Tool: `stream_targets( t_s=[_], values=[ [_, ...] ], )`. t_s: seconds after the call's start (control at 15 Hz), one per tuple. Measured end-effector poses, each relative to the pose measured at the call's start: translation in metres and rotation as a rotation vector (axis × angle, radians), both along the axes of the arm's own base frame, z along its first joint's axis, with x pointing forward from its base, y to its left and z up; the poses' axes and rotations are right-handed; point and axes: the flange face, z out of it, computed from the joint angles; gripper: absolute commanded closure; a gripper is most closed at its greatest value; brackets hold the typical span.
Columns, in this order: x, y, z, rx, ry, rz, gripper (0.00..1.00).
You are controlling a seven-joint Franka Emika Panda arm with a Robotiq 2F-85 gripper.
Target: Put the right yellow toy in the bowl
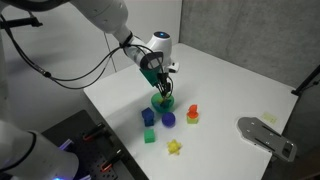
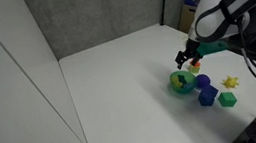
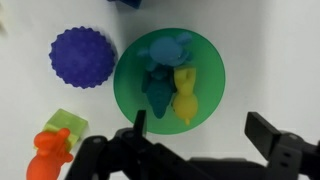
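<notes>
The green bowl [image 3: 128, 70] lies under my gripper and shows in both exterior views [image 1: 163, 103] [image 2: 181, 82]. In the wrist view it holds a yellow toy [image 3: 185, 96], a teal toy [image 3: 158, 90] and a blue toy [image 3: 165, 48]. A bright yellow star-like toy [image 1: 174, 147] lies on the table apart from the bowl, also in an exterior view [image 2: 232, 82]. My gripper [image 3: 203, 130] is open and empty, well above the bowl's rim [image 1: 160, 86] [image 2: 189, 61].
A purple spiky ball [image 3: 83, 57], a yellow-green cube [image 3: 65, 122] and a red-and-orange toy [image 3: 50, 150] lie beside the bowl. A blue cube [image 1: 149, 117] sits near them. A grey metal piece [image 1: 267, 135] lies at the table's edge.
</notes>
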Motion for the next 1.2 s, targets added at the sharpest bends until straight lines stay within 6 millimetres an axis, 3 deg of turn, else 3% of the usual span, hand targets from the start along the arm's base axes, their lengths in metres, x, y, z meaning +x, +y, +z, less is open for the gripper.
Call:
stream_targets(
  t_s=[0.4, 0.67, 0.93, 1.2],
  values=[
    [-0.018, -0.031, 0.086, -0.024, 0.004, 0.0, 0.0],
    [-0.035, -0.064, 0.148, -0.101, 0.012, 0.01, 0.0],
    [-0.064, -0.094, 0.193, -0.124, 0.039, 0.008, 0.0],
    [-0.097, -0.111, 0.238, -0.106, 0.08, 0.049, 0.0]
  ],
)
